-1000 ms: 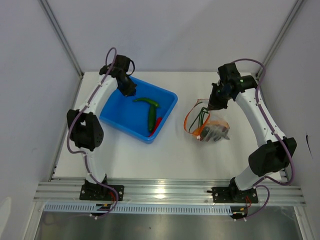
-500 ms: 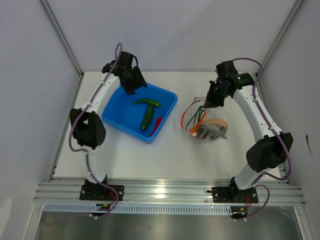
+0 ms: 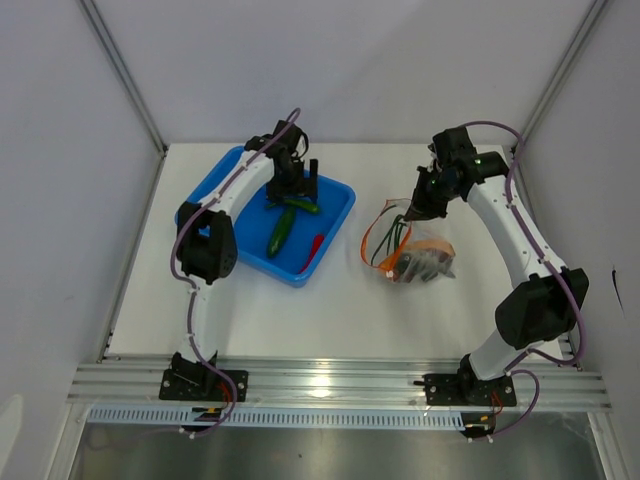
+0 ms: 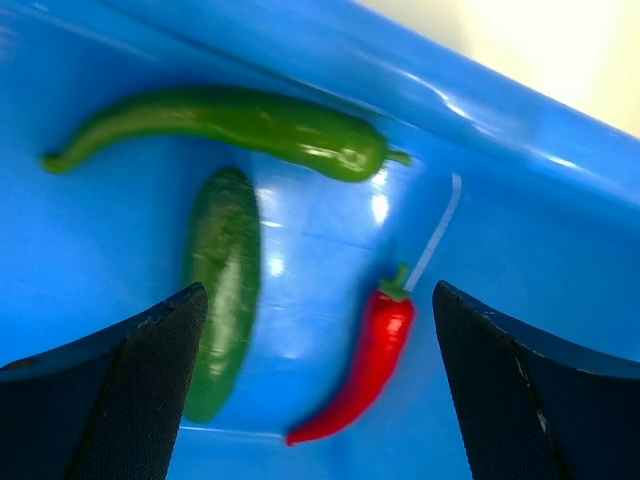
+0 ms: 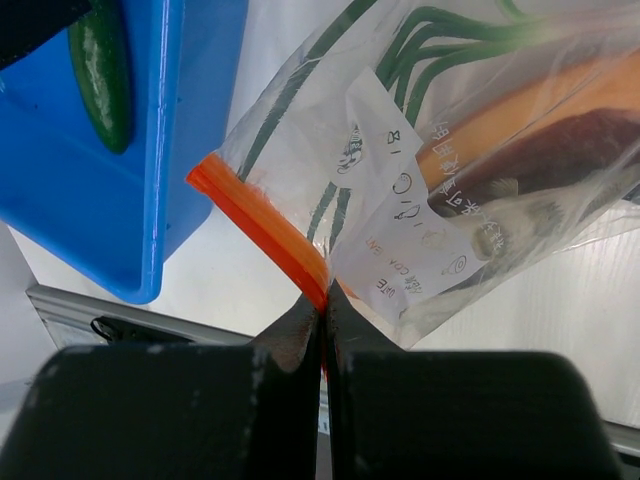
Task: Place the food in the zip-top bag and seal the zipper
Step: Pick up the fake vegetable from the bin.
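Note:
My left gripper (image 3: 300, 186) hangs open over the blue tray (image 3: 340, 215), nothing between its fingers. Below it in the left wrist view lie a red chili (image 4: 365, 365), a straight green pod (image 4: 220, 290) and a curved green pod (image 4: 250, 125); the chili sits on the tray floor, clear of the spread fingertips of that gripper (image 4: 318, 330). My right gripper (image 3: 412, 212) is shut on the orange-red zipper (image 5: 260, 225) of the clear zip-top bag (image 5: 400, 200), holding its mouth up. Inside the bag (image 3: 410, 245) are green onion (image 5: 440, 30), an orange slice (image 5: 520, 110) and a grey piece (image 3: 420, 265).
The tray's near corner (image 5: 80, 200) stands close to the left of the bag's mouth. White walls and metal posts close off the back and both sides. The arm bases are bolted to a rail (image 3: 330, 385) along the near edge.
My left gripper has swung right from the tray's far left corner to over the pods and has opened. The straight green pod has shifted left. My right gripper keeps hold of the zipper.

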